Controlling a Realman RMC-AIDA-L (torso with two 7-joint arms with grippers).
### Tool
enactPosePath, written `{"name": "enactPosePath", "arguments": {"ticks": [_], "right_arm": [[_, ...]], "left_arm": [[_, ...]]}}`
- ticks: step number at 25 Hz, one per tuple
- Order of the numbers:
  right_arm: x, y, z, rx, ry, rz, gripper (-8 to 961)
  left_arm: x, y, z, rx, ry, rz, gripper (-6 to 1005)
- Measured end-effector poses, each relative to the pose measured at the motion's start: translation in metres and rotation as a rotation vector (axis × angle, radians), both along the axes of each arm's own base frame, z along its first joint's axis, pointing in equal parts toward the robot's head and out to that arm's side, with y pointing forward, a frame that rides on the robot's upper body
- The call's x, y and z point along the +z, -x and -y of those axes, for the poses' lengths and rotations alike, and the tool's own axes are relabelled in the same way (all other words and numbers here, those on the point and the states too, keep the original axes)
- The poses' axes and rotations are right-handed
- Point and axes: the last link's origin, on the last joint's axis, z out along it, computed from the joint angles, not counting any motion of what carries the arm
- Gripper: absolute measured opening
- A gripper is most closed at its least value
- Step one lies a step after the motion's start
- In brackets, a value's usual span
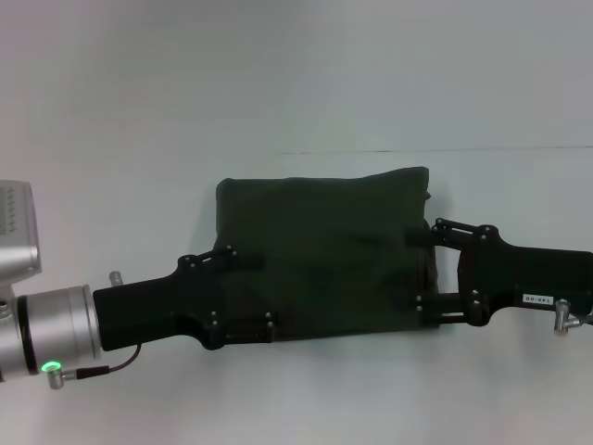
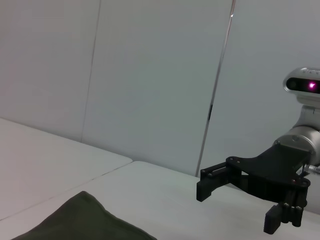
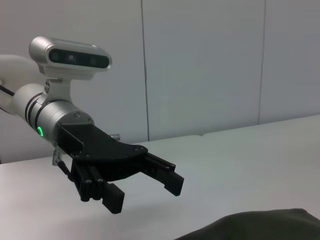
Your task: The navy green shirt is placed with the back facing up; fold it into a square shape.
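One navy green shirt [image 1: 324, 250] lies on the white counter [image 1: 296, 399], folded into a compact, roughly square block with its plain side up. In the head view its far edge runs nearly straight, its near edge sits close to the arms, and a small bunch of cloth sticks out at its right side.

Two pincers flank it. The left pincer [image 1: 255, 292] hangs over the shirt's near left corner, its two fingers [image 1: 243, 261] spread wide apart and closed on nothing. The right pincer [image 1: 422, 280] hangs at the shirt's right edge, likewise spread wide and holding no cloth — one finger over the green fabric, the other near the lower right corner.

From above, neither pincer's height over the shirt can be told. The wrist views supply that: the left wrist view shows the right pincer [image 2: 235, 207] raised clear of the counter [image 2: 165, 195], with only a corner of the shirt [image 2: 82, 220] in sight, while the right wrist view shows the left pincer [image 3: 145, 192] also in the air, gaping, above a sliver of the shirt [image 3: 255, 227]. Each wrist view shows only the opposite arm's pincer — not its own.
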Motion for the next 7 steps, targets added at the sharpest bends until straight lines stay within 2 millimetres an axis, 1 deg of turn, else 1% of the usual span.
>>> {"name": "enactPosePath", "arguments": {"ticks": [7], "right_arm": [[-0.0002, 0.0004, -0.0006, 0.002, 0.001, 0.004, 941]], "left_arm": [[-0.0012, 0.0000, 0.0001, -0.002, 0.015, -0.012, 934]]}}
